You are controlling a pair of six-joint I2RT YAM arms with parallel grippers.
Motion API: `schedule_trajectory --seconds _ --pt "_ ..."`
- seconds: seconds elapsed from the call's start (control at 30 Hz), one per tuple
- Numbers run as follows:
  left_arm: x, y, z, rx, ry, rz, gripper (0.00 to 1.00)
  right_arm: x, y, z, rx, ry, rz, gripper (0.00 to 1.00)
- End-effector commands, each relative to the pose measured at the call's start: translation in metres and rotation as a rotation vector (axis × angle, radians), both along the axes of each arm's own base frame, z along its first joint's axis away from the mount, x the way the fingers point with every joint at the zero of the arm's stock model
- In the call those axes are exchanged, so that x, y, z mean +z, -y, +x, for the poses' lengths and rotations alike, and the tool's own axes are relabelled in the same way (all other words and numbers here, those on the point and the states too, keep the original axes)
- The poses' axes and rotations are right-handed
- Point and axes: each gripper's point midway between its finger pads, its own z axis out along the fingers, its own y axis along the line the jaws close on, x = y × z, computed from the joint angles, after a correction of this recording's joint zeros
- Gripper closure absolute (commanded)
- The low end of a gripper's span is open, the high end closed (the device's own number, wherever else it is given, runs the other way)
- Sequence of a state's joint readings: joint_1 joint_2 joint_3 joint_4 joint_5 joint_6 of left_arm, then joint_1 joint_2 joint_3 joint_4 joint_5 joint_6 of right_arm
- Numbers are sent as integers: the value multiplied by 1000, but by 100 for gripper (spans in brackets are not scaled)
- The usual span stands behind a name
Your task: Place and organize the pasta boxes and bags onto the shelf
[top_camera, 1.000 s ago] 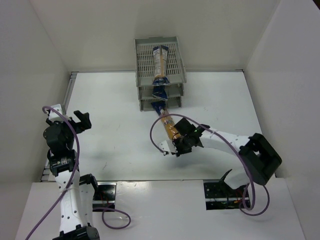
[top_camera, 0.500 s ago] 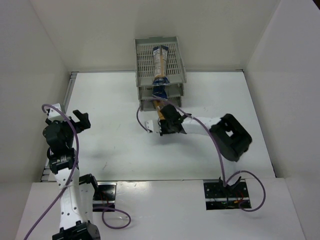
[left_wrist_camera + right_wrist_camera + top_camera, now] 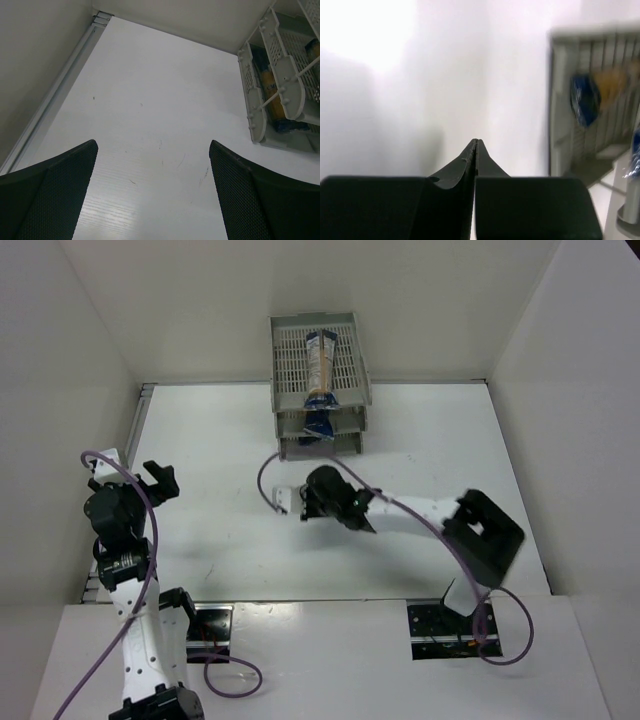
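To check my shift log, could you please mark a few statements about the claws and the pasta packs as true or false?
1. The right claw is shut on nothing. True.
2. The left claw grips a pasta pack. False: it is open and empty, above the table.
3. A pasta pack lies in the top tray of the rack. True.
4. A pasta pack lies on the table in front of the rack. False: the packs in view all sit in the rack.
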State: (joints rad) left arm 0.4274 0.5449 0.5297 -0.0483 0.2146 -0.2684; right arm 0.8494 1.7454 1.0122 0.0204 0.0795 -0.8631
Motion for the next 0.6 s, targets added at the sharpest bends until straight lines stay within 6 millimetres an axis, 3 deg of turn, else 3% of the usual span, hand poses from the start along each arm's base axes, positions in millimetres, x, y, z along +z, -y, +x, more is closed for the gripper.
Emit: schedule_trajectory --seconds 0.0,0.03,0.07,0.13,0.23,0.3,0.37,0.4,0.43,0.47,0.5,0.53,0.57 --pt "14 0 1 -5 58 16 1 47 -24 -85 222 -6 140 100" --pt "14 2 1 -14 59 15 1 47 -21 -101 244 -38 138 100" --pt "14 2 1 -13 60 6 1 64 -22 -114 271 -38 177 100" --pt "14 2 1 -13 60 6 1 61 -12 -134 320 -113 155 100" --pt "19 7 1 -33 79 13 1 82 3 -139 322 -78 156 100" --pt "20 11 -1 -43 90 18 1 111 19 -127 250 7 205 97" --pt "24 14 -3 -52 104 24 1 143 50 -87 6 130 297 78" --pt "28 14 -5 -43 119 32 1 158 71 -75 -113 193 350 60" --pt "28 16 -5 -52 119 31 1 172 100 -54 -281 234 412 35" --pt "32 15 -7 -40 134 39 1 179 124 -41 -402 266 436 27" --pt "35 16 -9 -40 147 44 1 188 156 -29 -548 297 450 19" --pt "35 16 -9 -37 147 44 1 198 181 -23 -668 288 528 0" --pt "38 17 -10 -36 157 48 1 206 236 -9 -849 327 558 0"
